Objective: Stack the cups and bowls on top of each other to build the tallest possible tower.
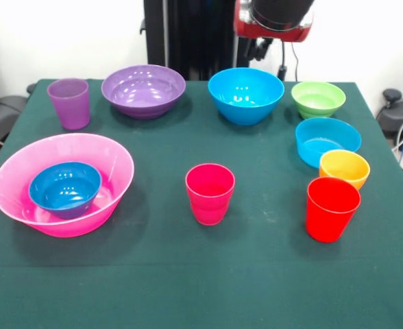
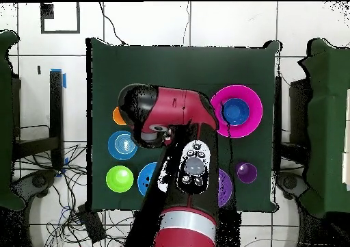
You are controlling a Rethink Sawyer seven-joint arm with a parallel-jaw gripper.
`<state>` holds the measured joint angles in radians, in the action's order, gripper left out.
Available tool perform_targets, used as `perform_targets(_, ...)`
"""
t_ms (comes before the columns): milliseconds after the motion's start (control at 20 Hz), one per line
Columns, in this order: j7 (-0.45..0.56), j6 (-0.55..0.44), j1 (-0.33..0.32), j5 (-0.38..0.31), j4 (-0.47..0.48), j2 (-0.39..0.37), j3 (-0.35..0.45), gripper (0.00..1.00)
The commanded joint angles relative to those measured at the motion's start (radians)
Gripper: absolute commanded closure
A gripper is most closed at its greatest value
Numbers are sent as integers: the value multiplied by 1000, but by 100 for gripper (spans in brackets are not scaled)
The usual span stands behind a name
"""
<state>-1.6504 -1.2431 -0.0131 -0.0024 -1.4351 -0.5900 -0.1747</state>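
Observation:
The huge pink bowl [image 1: 116,161] stands at the front left with the small dark blue bowl [image 1: 65,188] inside it; the pair also shows in the overhead view [image 2: 254,107]. The purple cup [image 1: 69,103], purple bowl [image 1: 144,90], large blue bowl [image 1: 246,94] and green bowl [image 1: 318,99] stand along the far side. The cyan bowl [image 1: 327,140], orange cup [image 1: 344,168] and red cup [image 1: 332,208] stand close together at the right. The magenta cup [image 1: 210,192] stands alone in the middle. A red and black part of the arm [image 1: 277,17] shows at the top edge. The gripper's dark fingers show just below it.
In the overhead view the arm [image 2: 178,114] covers the table's middle and hides the red and magenta cups. The green table [image 1: 188,288] is edged by cables and black stands on both sides.

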Motion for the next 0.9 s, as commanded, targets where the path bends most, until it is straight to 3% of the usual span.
perform_targets(50,-221,141,58,-144,-71,61,-58,100)
perform_targets(200,-225,158,65,-181,-68,69,-101,100)
perform_targets(600,-162,323,24,-217,-113,99,-93,100)
perform_targets(900,-247,441,50,-231,-138,154,-145,100)
